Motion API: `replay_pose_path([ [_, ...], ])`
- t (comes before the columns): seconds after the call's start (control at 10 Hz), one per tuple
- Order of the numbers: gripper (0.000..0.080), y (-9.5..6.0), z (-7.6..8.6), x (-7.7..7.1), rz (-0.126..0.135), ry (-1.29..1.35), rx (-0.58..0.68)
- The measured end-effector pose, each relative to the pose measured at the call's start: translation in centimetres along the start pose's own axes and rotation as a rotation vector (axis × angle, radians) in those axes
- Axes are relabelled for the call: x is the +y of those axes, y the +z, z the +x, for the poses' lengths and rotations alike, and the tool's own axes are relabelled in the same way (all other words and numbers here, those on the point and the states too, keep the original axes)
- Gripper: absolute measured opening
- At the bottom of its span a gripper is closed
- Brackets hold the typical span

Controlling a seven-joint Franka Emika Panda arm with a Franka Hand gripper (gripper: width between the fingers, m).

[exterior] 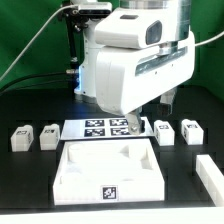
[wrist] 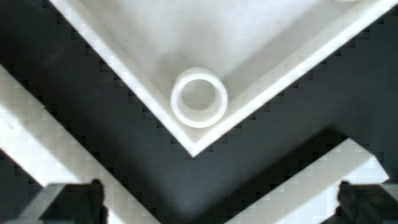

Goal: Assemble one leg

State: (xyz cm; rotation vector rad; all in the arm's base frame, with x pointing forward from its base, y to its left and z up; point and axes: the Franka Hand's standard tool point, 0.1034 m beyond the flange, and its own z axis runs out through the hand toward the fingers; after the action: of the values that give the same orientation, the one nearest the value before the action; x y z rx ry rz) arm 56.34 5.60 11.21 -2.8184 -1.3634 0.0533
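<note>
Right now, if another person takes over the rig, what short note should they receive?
Gripper: open, empty, above a corner socket of the panel.
Legs: four, loose on the table; two at the exterior view's left of the marker board, two at its right.
Done: no leg picked or fitted, as far as visible.
Left: grasp one leg and fit it into a socket.
</note>
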Motion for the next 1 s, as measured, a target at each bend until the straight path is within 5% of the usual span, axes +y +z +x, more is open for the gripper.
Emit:
replay_pose_path([
  [0.5,0.065,0.0,-0.1,0.0,-0.001,-0.056,0.0],
  [0.6,0.065,0.5,-1.0,-1.0,-0.008,-0.172,0.004],
  [1.0,0.065,4.7,-9.6,-6.7,-0.009,-0.607,0.012],
])
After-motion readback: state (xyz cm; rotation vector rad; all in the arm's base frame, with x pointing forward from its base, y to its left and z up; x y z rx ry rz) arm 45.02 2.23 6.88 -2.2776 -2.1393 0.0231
